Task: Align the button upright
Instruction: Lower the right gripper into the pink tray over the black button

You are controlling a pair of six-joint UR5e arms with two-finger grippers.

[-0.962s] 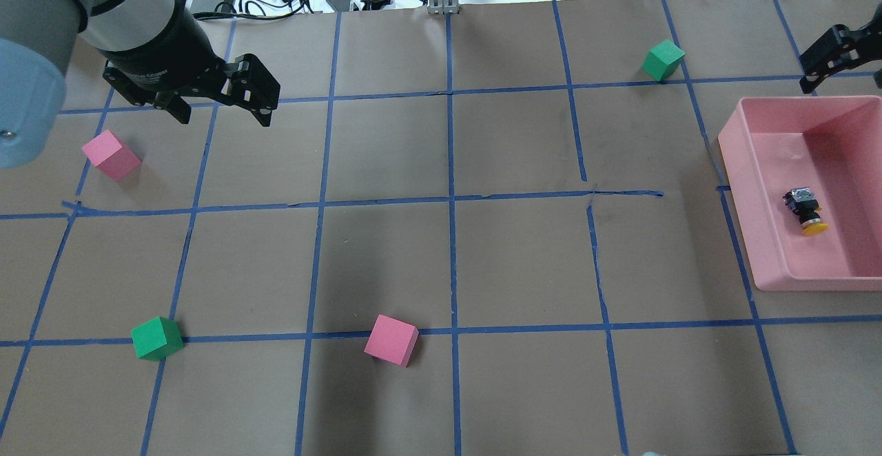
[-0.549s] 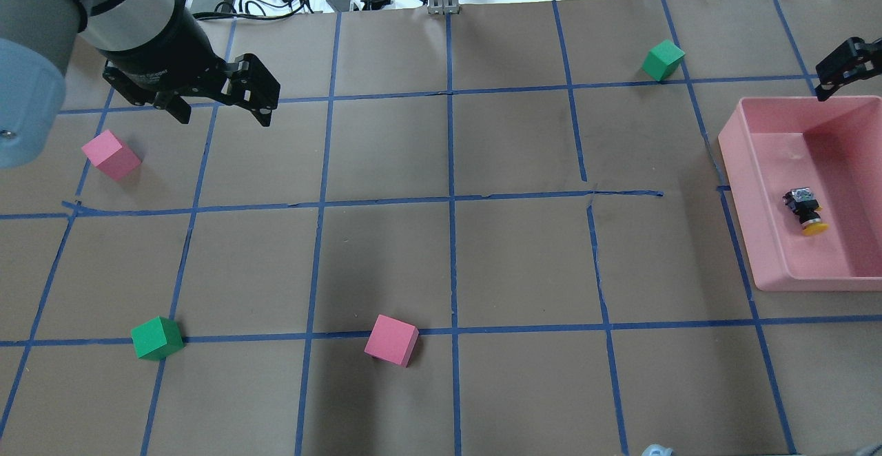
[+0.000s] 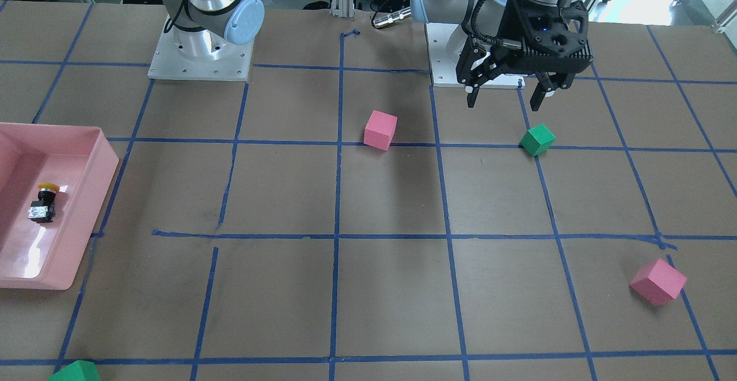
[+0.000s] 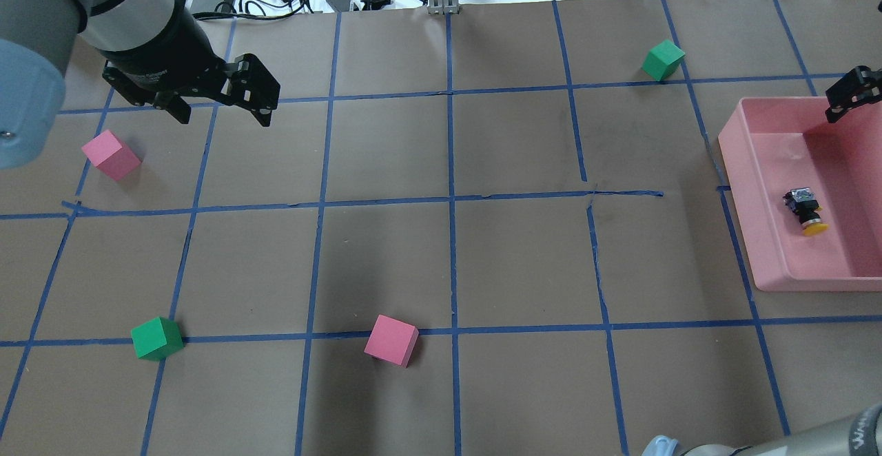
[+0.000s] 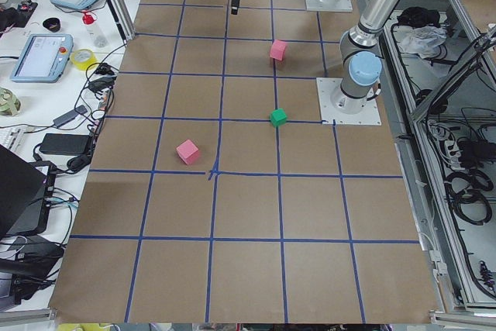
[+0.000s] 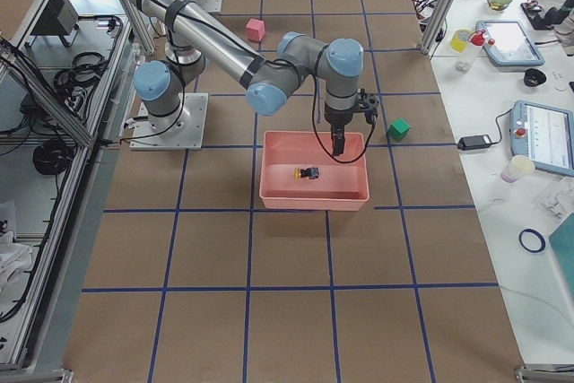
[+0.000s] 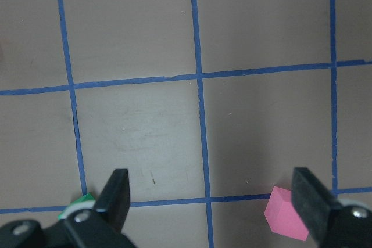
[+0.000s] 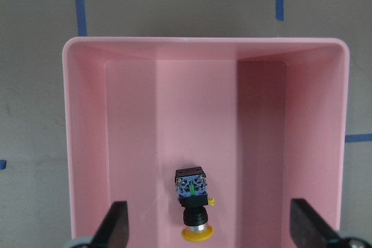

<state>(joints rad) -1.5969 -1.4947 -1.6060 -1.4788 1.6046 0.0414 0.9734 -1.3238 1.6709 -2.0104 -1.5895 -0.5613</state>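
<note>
There is one button (image 8: pixel 193 201), seen between the fingers of the right gripper (image 8: pixel 210 225) and below it. It lies in the one pink tray (image 8: pixel 87 143).

There are two grippers: that one and the left gripper (image 4: pixel 224 120).

There are four foam cubes, two of each colour. A pink cube (image 4: pixel 391 339) and a green cube (image 4: pixel 157 338) sit below the left gripper, one toward each finger. A second pink cube (image 4: pixel 110 155) lies on that gripper's side of the table, farther out. A second green cube (image 4: pixel 663 60) sits near the right gripper, just outside the tray.
</note>
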